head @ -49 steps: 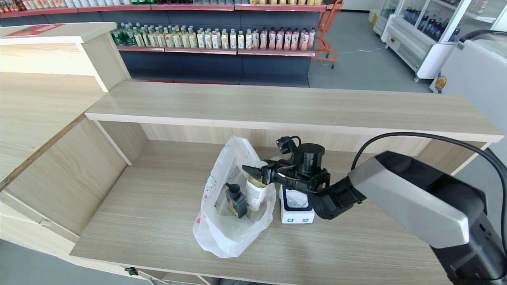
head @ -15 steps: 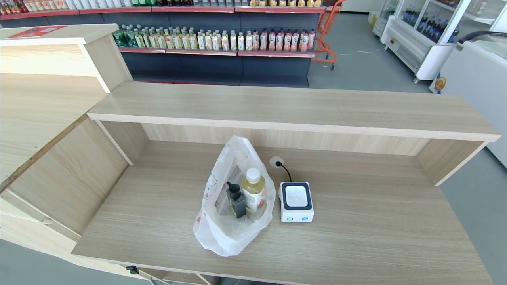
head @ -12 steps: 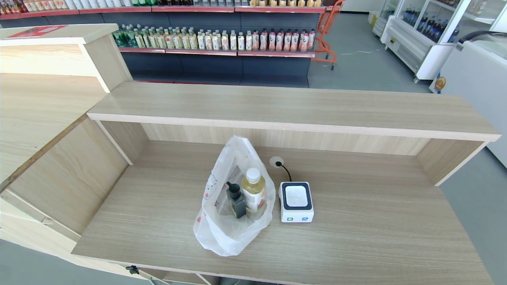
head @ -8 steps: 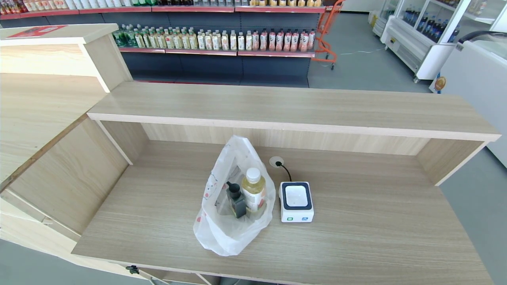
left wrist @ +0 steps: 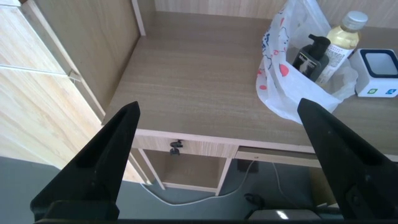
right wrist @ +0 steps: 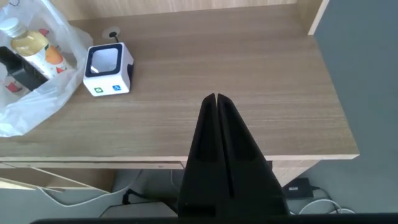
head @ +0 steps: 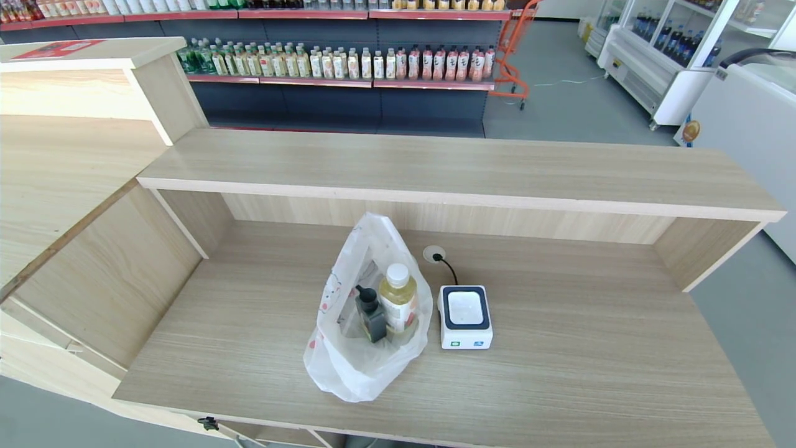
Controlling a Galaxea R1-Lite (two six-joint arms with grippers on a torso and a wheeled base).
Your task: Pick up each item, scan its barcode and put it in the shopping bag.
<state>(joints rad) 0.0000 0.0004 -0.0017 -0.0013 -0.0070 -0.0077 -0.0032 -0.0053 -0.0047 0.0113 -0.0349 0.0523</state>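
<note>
A white plastic shopping bag [head: 348, 361] stands on the wooden counter [head: 559, 348]. Inside it are a yellow drink bottle with a white cap [head: 398, 302] and a small black pump bottle [head: 371, 317], both upright. Just right of the bag sits a white barcode scanner [head: 464, 316] with a dark-framed window. My left gripper [left wrist: 217, 124] is open, held off the counter's near edge, left of the shopping bag [left wrist: 280, 87]. My right gripper [right wrist: 216, 99] is shut and holds nothing, off the counter's near edge, toward the right, away from the scanner [right wrist: 107, 70].
A raised wooden ledge [head: 460, 168] runs along the back of the counter, with side walls at left and right. The scanner's cable [head: 449, 269] goes into a hole behind it. Store shelves of bottles [head: 336, 62] and freezers [head: 671, 56] stand beyond.
3.3 s ago my right arm was over the bag with the yellow bottle at its gripper; it has since pulled back out of the head view, and the bottle stands in the bag. Nothing on the counter moved over the last second.
</note>
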